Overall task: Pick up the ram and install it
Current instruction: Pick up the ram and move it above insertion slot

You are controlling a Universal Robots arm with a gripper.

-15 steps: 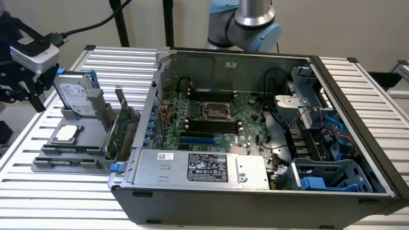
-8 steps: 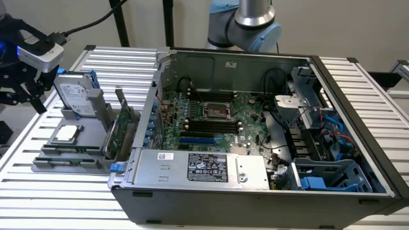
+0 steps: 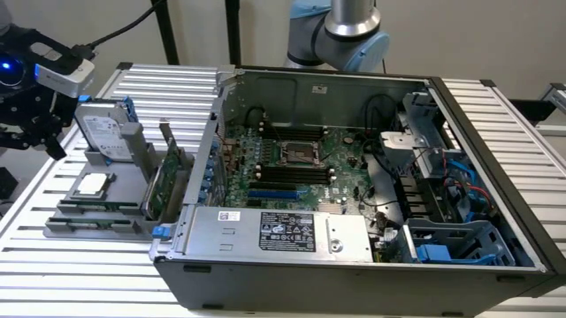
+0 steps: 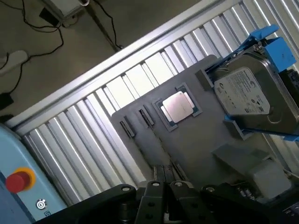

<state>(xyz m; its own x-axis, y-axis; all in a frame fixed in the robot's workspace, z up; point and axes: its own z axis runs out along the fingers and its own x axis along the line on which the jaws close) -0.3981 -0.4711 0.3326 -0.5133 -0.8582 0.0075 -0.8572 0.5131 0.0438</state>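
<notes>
Approach step, by judgement: black metal fingers (image 4: 156, 182), pressed together and empty, hover over grey plastic holder tray (image 4: 196, 144); long thin green circuit-board ram (image 3: 95, 207) lies slotted well below them, untouched; grasping requires parting them astride its edge.

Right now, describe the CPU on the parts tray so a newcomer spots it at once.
To the exterior view's left of the open computer case sits a grey parts tray. The CPU lies flat on it, nearer the camera than the upright hard drive and left of the standing green expansion card. It alone is small, square and silver-topped.
</notes>
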